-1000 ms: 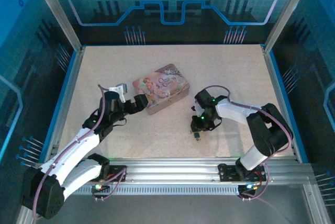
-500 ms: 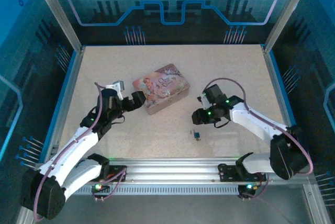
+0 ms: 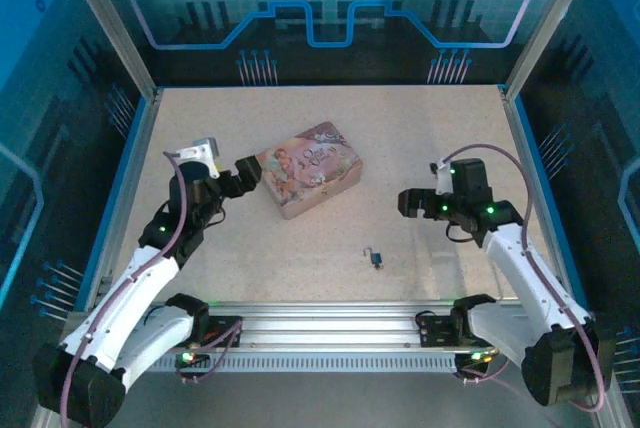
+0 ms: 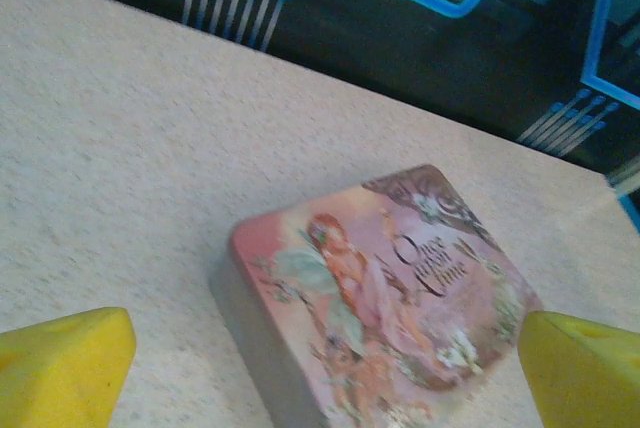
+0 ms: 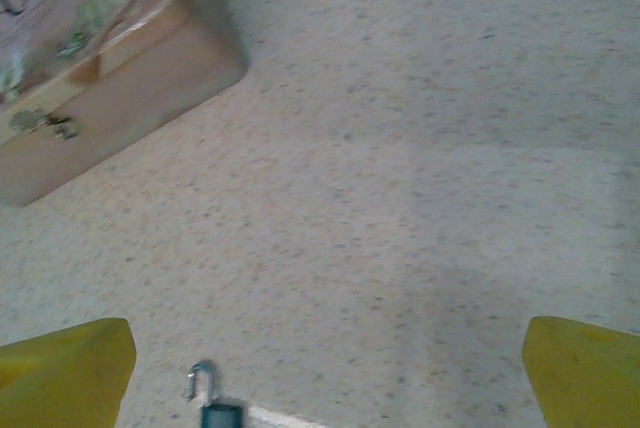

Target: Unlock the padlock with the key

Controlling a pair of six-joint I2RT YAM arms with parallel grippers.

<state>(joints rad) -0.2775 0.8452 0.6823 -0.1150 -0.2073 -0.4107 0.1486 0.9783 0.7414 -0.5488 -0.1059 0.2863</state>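
The little padlock [image 3: 375,257] lies flat on the table [image 3: 300,268], near the right pincer [image 3: 408,202], loop end pointing away. Both pincers gape wide, empty. The left pincer [image 3: 247,171] is farther.

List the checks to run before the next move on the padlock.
1. Left gripper open and empty: ok.
2. Right gripper open and empty: ok.
3. Tiny teal-blue metal padlock lying free on the speckled beige table, apart from both grippers: ok.
4. Pink picture-printed rectangular tin well apart from the padlock: ok.
5. Thin dark metal key located: cannot tell, too small to make out.
6. Shackle released: cannot tell.
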